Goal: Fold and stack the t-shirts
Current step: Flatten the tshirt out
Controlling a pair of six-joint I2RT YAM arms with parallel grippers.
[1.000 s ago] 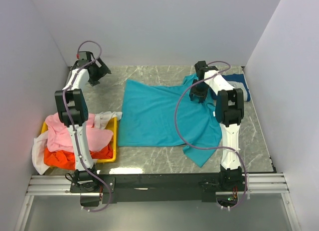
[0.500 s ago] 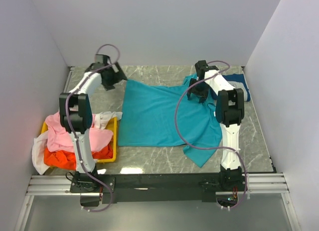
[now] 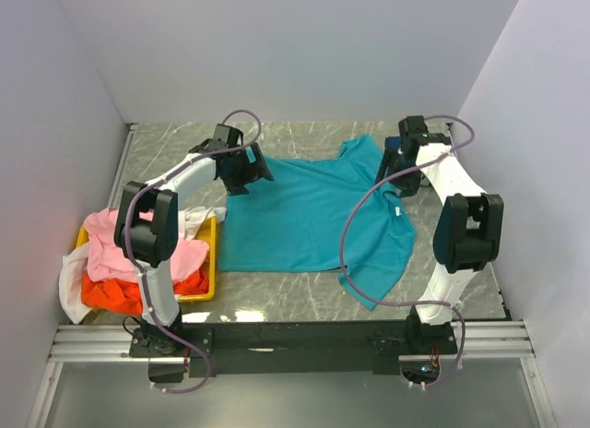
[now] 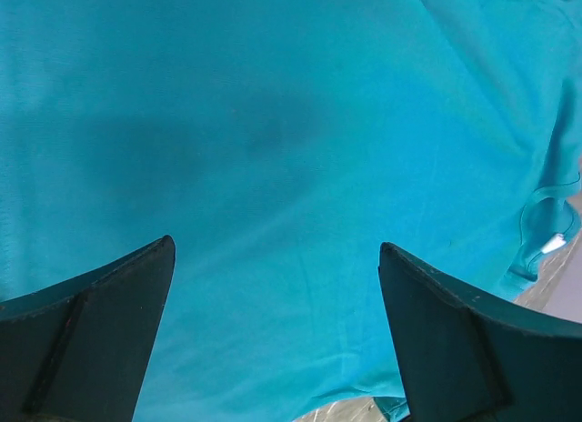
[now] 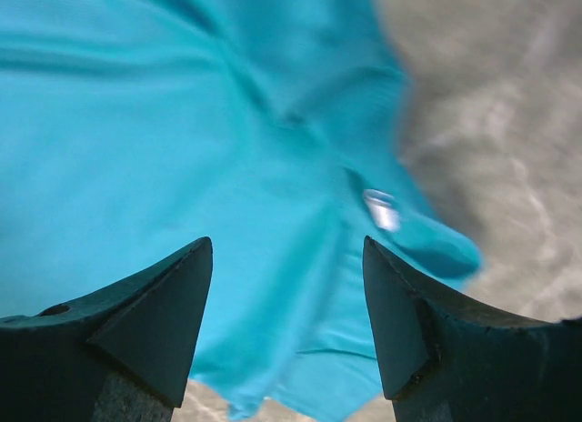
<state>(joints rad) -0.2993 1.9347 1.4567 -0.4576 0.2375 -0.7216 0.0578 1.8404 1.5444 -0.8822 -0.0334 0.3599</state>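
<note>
1. The plain teal cloth t-shirt (image 3: 313, 216) lies spread across the middle of the grey marbled bench (image 3: 304, 303), probably so it can be squared up. No fold is made yet.
2. The left gripper (image 4: 273, 249) hangs over the shirt's 10 o'clock corner with its jaws fully apart and nothing held. That spot suits pinching the edge there.
3. The right gripper (image 5: 286, 245) sits at the shirt's 2 o'clock, by the sleeve. Its jaws are wide and empty over the cloth.
4. The shirt is mostly flat. It rumples at the 1 o'clock sleeve and bunches to a point at 5 o'clock, and a small white label (image 5: 382, 208) shows.
5. The heap of pink, orange and white t-shirts (image 3: 129, 257) waits in the yellow plastic tray (image 3: 212, 262), at 8 o'clock from the teal shirt.
</note>
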